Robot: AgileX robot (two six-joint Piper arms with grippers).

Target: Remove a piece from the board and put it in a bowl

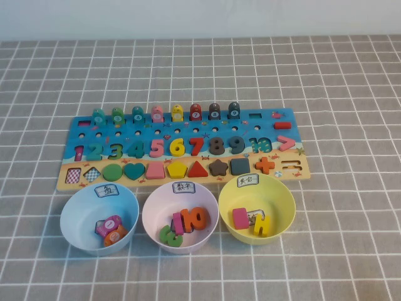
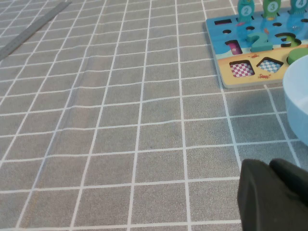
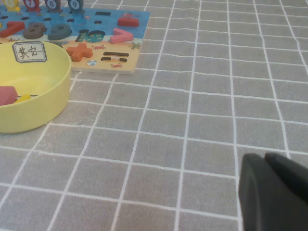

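Note:
The dark green round piece [image 1: 113, 171] lies in its slot on the sandy strip of the board [image 1: 270, 130], between a checkered empty slot and the teal heart. Its edge shows in the left wrist view as the piece [image 2: 299, 54]. The pale yellow bowl [image 1: 276, 188] stands in front of the board's right part, holding a pink block and a yellow piece. Neither arm shows in the high view. My left gripper [image 2: 271, 165] hangs shut and empty over bare cloth left of the board [image 2: 226, 77]. My right gripper [image 3: 265, 157] is shut and empty over cloth right of the yellow bowl [image 3: 43, 96].
A light blue bowl [image 1: 75, 210] and a pale pink bowl [image 1: 153, 207] stand left of the yellow one, each with pieces inside. The blue bowl's rim [image 2: 296, 91] lies close to my left gripper. Grey tiled cloth covers the table around the board.

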